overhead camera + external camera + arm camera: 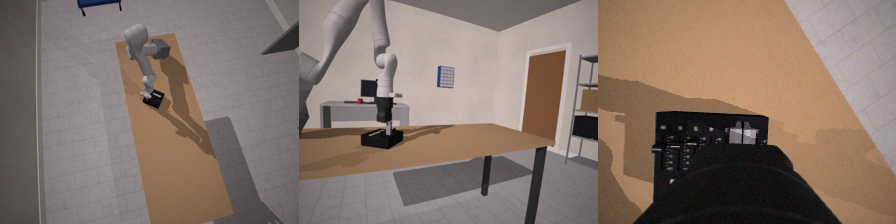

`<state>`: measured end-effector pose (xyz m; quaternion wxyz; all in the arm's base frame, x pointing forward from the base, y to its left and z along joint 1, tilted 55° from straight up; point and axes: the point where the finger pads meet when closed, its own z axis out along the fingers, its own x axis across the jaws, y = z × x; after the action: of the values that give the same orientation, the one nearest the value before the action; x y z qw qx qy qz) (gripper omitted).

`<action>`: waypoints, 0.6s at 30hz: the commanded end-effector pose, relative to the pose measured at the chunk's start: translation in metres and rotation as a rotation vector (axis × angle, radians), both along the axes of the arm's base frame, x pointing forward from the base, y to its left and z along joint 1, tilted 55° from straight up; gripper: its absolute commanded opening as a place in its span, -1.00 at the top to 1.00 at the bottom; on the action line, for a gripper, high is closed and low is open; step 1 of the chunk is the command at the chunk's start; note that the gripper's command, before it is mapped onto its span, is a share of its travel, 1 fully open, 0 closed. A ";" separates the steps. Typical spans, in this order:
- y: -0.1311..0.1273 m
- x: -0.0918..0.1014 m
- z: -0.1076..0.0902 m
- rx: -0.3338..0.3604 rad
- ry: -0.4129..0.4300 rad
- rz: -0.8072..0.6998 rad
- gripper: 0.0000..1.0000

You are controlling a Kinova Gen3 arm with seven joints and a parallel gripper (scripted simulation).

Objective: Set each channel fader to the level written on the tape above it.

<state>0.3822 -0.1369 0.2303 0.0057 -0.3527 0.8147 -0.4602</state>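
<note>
The lighting desk (pixel 157 100) (pixel 377 141) (pixel 688 125) is a small black box standing on its feet on the tan table (pixel 168 161) (pixel 454 142) (pixel 723 60). My gripper (pixel 147 98) (pixel 388 133) (pixel 742 129) is shut with nothing between the fingers. Its closed tips reach down onto the desk's top face, near the top row of the panel. In the wrist view three fader caps (pixel 657 149) (pixel 690 144) show left of the fingertips. The other faders and the tape labels are hidden by the gripper body or too small to read.
The arm's grey base block (pixel 161 48) sits at the table's far end. In the top view the table's left edge runs close past the desk. A grey side desk with monitor (pixel 367 88) stands behind, and a shelf (pixel 584 111) by the door.
</note>
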 end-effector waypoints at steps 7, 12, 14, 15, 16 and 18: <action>0.001 0.000 0.000 0.000 0.000 0.001 1.00; 0.001 -0.001 -0.001 0.000 0.000 0.001 1.00; 0.001 -0.001 -0.002 0.000 0.000 0.001 1.00; 0.001 -0.001 -0.002 0.000 0.000 0.001 1.00; 0.001 -0.001 -0.002 0.000 0.000 0.001 1.00; 0.002 -0.002 -0.003 0.000 0.000 0.001 1.00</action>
<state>0.3806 -0.1359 0.2280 0.0061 -0.3525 0.8150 -0.4599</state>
